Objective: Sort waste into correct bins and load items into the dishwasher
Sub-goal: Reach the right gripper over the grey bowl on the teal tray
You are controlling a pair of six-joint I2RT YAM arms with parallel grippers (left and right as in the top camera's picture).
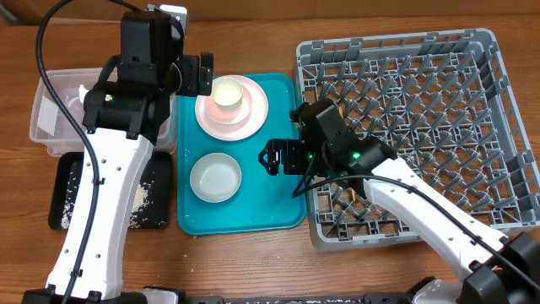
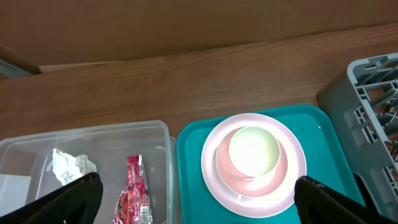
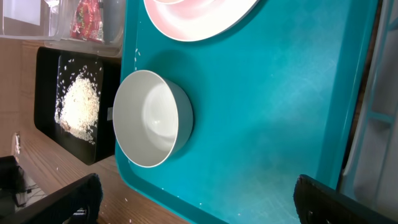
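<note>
A pale pink plate with a small white cup on it sits at the far end of the teal tray. A white bowl stands nearer on the same tray. My left gripper is open and empty, just left of the plate and cup. My right gripper is open and empty over the tray, right of the bowl. The clear tub holds the tissue wad and red wrapper. Rice lies in the black tray. The chopsticks are not clearly in view.
The grey dish rack fills the right side, its left edge against the teal tray; my right arm reaches across its near left corner. The clear tub and the black tray stand left of the teal tray. Loose grains dot the tray's near rim.
</note>
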